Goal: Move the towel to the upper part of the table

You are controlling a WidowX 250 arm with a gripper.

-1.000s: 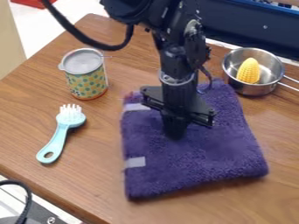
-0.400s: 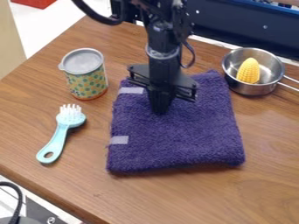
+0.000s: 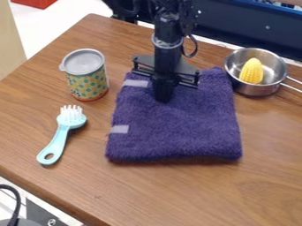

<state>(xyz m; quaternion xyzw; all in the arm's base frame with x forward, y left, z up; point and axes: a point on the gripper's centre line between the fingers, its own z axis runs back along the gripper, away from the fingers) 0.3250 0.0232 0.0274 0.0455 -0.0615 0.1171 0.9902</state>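
A folded purple towel (image 3: 189, 132) is drawn farther up the wooden counter (image 3: 177, 190) by the black hand (image 3: 162, 98), pinched narrow on it, the requested upper part apparently being neared.

The towel (image 3: 177, 128) was purple with lavender patches (image 3: 119, 129), the table (image 3: 177, 190) brown-grained, the can (image 3: 88, 84) dotted green and yellow, the brush (image 3: 58, 140) light blue, the corn (image 3: 252, 71) yellow.

The gripper (image 3: 163, 96) hangs down at the purple towel (image 3: 183, 128); a can (image 3: 88, 84) and brush (image 3: 57, 140) are left, corn (image 3: 252, 71) in a pan (image 3: 257, 90) far right.
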